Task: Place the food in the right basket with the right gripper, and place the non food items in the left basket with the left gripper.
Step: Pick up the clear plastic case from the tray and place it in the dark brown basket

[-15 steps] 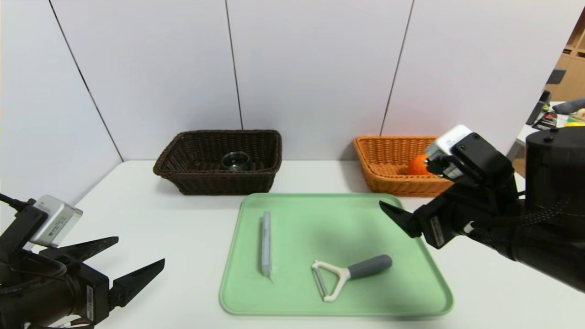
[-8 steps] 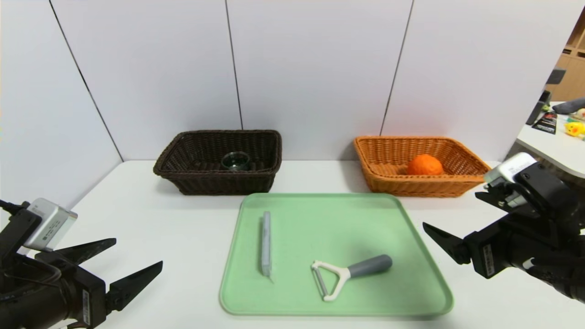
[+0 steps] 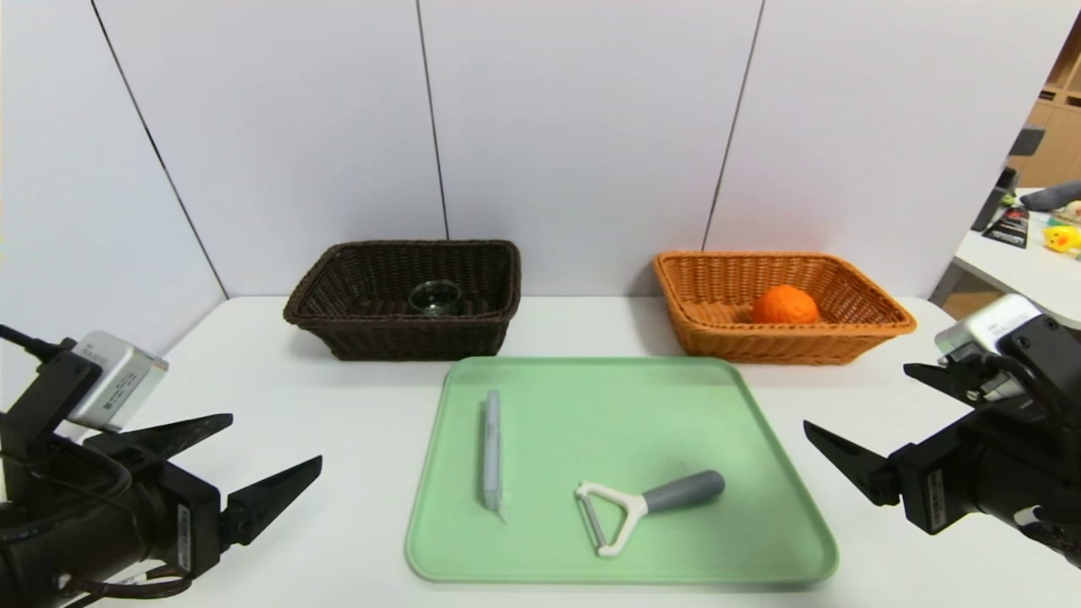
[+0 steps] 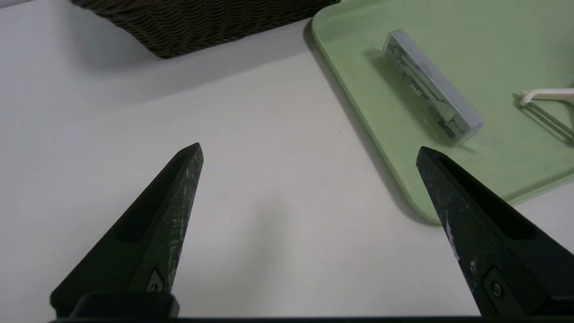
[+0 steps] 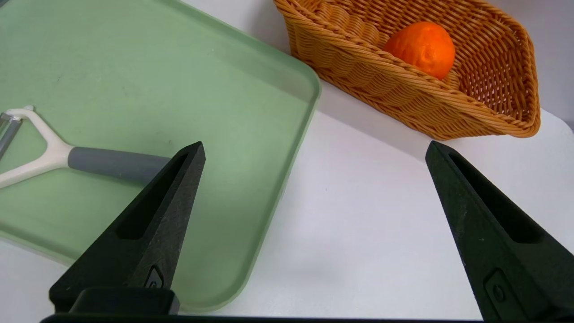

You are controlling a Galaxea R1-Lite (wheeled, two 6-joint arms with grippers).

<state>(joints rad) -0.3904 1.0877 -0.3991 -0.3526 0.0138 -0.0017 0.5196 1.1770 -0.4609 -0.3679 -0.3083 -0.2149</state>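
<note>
With the orange fruit lying in the tan basket, the thin, stiff, likely light grey bar on the green tray looks best pinched across its middle by the wide-apart left pincer, while the right pincer hangs apart, empty.

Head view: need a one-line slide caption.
Orange fruit in the tan basket, glass dish in the dark basket; grey bar and peeler wait on the green tray.

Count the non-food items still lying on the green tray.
2: the grey bar on the tray's left part, the white peeler nearer its front right. The glass dish already sits in the dark brown basket.
</note>
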